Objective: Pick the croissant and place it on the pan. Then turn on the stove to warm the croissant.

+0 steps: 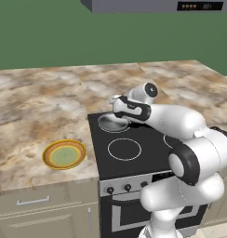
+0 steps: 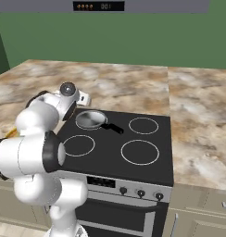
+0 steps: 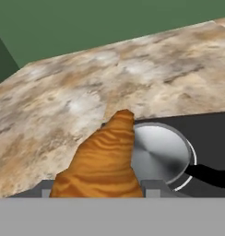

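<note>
croissant (image 3: 103, 163) clamped between gripper (image 3: 98, 192) fingertips, beside pan (image 3: 162, 154)

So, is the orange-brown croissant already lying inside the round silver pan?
No, the croissant sits between the gripper's fingers, with the pan beyond it.

Arm (image 1: 180, 123): glossy white rounded segments, bulky at the elbow.
Joints (image 1: 184, 163): dark bands between the white links.
Wrist cap (image 2: 67, 89): grey disc with dark centre.
</note>
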Robot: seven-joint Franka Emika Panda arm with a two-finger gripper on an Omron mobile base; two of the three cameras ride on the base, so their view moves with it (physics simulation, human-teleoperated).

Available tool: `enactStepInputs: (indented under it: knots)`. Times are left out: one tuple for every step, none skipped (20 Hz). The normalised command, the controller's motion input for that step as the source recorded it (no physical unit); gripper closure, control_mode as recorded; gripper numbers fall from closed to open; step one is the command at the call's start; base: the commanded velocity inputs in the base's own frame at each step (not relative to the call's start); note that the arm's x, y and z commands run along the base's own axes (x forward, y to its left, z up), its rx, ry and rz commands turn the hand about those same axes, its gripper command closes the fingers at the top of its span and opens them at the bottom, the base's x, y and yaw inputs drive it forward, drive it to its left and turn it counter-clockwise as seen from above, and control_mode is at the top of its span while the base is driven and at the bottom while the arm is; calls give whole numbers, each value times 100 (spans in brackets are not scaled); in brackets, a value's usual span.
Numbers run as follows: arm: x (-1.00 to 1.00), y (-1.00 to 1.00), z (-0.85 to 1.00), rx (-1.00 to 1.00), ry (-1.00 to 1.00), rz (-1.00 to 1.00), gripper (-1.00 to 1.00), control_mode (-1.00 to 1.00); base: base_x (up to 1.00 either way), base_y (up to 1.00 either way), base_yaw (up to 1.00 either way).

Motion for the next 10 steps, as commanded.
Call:
enactStepInputs:
  knots:
    - [21,0,-1,0,17,-3,100,-100,0,0,0]
    - [23,0,-1,0,17,-3,100,-100,0,0,0]
    - [24,-1,-1,0,17,-3,100,-100,0,0,0]
    - [21,0,-1,0,16,-3,100,-100,0,0,0]
    - [23,0,-4,0,16,-3,100,-100,0,0,0]
    - [21,0,-7,0,15,-3,100,-100,0,0,0]
    - [20,0,-9,0,13,-3,100,-100,0,0,0]
    - [16,-2,-12,0,11,-2,100,-100,0,0,0]
    - [15,-5,-13,0,9,-2,100,-100,0,0,0]
    - [14,-7,-14,0,7,-2,100,-100,0,0,0]
